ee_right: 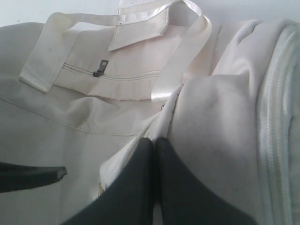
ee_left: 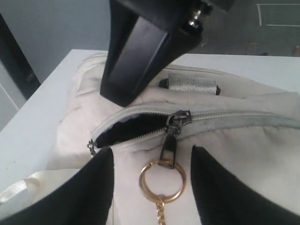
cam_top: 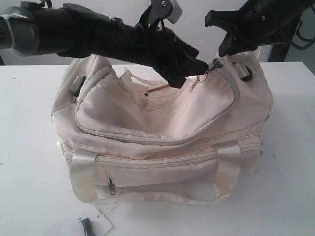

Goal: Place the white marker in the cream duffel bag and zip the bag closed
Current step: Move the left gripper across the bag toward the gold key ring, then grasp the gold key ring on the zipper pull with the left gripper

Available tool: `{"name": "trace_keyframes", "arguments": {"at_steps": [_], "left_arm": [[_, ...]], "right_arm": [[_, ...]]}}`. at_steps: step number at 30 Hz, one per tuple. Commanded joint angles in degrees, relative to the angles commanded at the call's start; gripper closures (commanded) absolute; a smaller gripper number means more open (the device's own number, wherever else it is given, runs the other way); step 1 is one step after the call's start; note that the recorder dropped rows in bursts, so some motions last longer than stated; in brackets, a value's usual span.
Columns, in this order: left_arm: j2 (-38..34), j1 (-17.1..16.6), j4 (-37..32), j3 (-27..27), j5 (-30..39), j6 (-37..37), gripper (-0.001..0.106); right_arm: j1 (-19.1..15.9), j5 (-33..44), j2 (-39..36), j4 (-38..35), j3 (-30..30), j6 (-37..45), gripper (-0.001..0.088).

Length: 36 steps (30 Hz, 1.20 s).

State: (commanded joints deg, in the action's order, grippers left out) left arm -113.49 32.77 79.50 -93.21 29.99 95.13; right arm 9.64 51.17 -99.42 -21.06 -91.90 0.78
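The left gripper (ee_left: 152, 152) has its jaws apart and holds nothing. Between its two black fingers (ee_left: 93, 197) hang the dark metal zip pull (ee_left: 169, 149) and the gold metal ring (ee_left: 162, 180) with a short chain below it. Neither finger touches them in the left wrist view.

The right gripper (ee_right: 153, 143) has its jaws pressed together. Its tip rests against the top of the large cream fabric duffel bag (cam_top: 162, 147), by the end of the zip. From the right wrist view I cannot tell whether a fold of fabric is caught between the pads. In the left wrist view it appears as a black block (ee_left: 126, 65) set down just beside the zip's open end.

The bag stands on the white table (cam_top: 29, 147), and its long axis runs left to right across the exterior view. Its shiny pale strap handles (cam_top: 81, 177) and small zip pocket (cam_top: 147, 179) face the camera. The curved zip is drawn shut along most of its length. The slider (ee_left: 177, 118) stops short of the end, leaving a short gap with dark lining (ee_left: 133, 127) showing. The left gripper (cam_top: 191, 73) reaches across the bag to that corner, and the right gripper (cam_top: 222, 49) stands just beyond it.

The white marker lies on the table at the bottom left of the exterior view.
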Motion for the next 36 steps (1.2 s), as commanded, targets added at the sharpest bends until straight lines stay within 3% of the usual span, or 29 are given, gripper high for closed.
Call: {"name": "trace_keyframes", "arguments": {"at_steps": [10, 15, 17, 19, 24, 28, 36], "left_arm": [[-2.5, 0.0, 0.1, 0.0, 1.2, 0.2, 0.053], [-2.5, 0.0, 0.1, 0.0, 1.5, 0.2, 0.097], [-2.5, 0.0, 0.1, 0.0, 1.5, 0.2, 0.105], [-2.5, 0.0, 0.1, 0.0, 1.7, -0.1, 0.105], [-2.3, -0.1, 0.1, -0.1, 10.9, -3.7, 0.105], [-0.1, -0.1, 0.1, -0.1, 12.8, -9.7, 0.105], [3.1, -0.1, 0.1, -0.1, 17.0, -12.3, 0.105]], "right_arm": [[0.0, 0.0, 0.0, 0.0, 0.0, 0.0, 0.0868], [0.0, -0.1, 0.0, 0.0, 0.0, 0.0, 0.0868], [0.0, -0.2, 0.0, 0.0, 0.0, 0.0, 0.0868], [0.0, -0.2, 0.0, 0.0, 0.0, 0.0, 0.0868], [0.0, -0.3, 0.0, 0.1, 0.0, 0.5, 0.0868], [0.0, -1.1, 0.0, 0.1, 0.0, 0.5, 0.0868], [0.0, -2.0, 0.0, 0.1, 0.0, 0.5, 0.0868]]}}
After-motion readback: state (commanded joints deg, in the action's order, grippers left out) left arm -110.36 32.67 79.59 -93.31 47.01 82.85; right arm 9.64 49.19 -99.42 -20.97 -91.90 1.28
